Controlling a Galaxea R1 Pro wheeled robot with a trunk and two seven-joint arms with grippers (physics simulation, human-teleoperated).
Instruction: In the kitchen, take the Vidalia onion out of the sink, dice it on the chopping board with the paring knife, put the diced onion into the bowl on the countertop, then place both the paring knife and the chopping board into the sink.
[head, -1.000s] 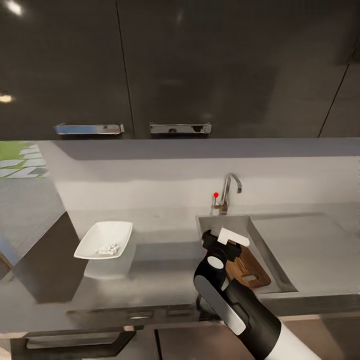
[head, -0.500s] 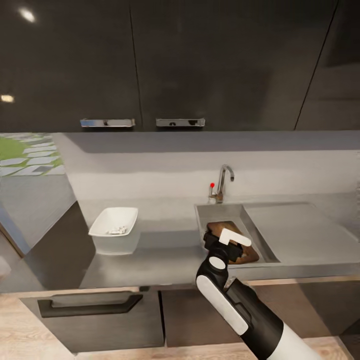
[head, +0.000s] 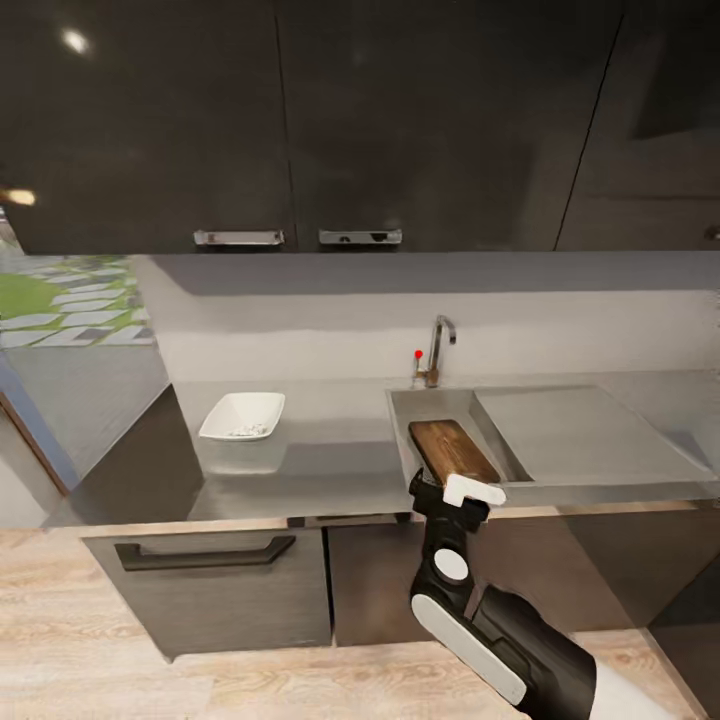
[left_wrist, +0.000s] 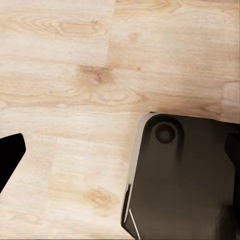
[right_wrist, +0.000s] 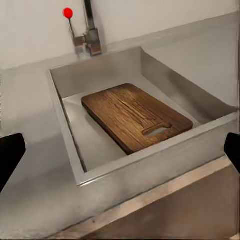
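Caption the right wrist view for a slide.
Chopping board lying flat in the sink below the faucet, seen between open pincer fingertips.

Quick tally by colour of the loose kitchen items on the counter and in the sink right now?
White: 1, the bowl holding diced onion
Dark brown: 1, the chopping board in the sink
Total: 2
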